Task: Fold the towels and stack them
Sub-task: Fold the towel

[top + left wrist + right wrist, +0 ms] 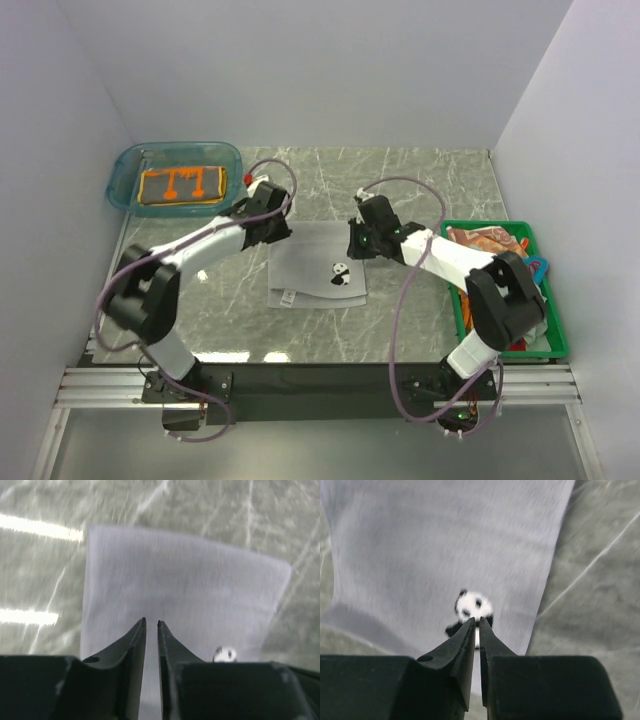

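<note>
1. My left gripper (151,623) and right gripper (475,621) are each closed to a slit above the grey towel (315,265), which lies mid-table.
2. To fold it well, I'd lift both far corners level and together, then carry them to the near edge.
3. Neither pinch catches cloth, and both wrist views are blurred.

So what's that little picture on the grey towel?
A black-and-white panda on the pale grey towel, clearest in the right wrist view.

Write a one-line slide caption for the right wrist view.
Right pincer, nearly closed, over the panda print on a pale grey towel lying on the marble table.
</note>
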`<state>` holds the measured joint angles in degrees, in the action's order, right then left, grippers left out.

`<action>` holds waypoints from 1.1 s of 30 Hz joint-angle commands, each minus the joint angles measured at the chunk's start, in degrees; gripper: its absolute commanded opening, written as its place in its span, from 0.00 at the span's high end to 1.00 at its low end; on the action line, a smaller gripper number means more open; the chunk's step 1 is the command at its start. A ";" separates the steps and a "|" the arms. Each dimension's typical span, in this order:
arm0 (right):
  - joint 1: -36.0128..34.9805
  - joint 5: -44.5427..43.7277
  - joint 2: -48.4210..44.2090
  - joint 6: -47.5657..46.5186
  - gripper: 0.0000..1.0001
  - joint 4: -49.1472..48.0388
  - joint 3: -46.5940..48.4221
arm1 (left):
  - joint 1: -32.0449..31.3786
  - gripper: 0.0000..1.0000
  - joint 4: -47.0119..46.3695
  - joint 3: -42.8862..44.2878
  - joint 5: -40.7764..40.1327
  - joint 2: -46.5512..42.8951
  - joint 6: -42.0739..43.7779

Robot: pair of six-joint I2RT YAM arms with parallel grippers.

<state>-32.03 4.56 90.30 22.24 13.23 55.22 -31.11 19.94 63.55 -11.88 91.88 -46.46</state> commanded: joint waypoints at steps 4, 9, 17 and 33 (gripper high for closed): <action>3.38 1.86 8.73 4.12 0.85 -6.81 8.23 | 2.90 0.80 -2.19 10.71 -2.09 13.39 3.39; 6.72 3.61 16.66 8.70 0.85 -10.15 12.27 | 5.71 0.80 -2.54 15.99 -1.83 22.46 3.92; 12.42 6.60 26.93 12.13 0.84 -8.23 21.40 | 8.00 0.78 -2.81 25.73 -0.95 31.51 6.46; 13.66 9.24 3.51 15.19 0.55 -11.99 3.87 | 7.65 0.13 -3.60 3.18 1.86 -2.71 -2.93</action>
<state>-18.06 12.67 101.62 33.91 5.06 65.25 -22.68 17.34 71.11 -9.91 99.68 -45.21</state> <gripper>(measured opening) 0.424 0.837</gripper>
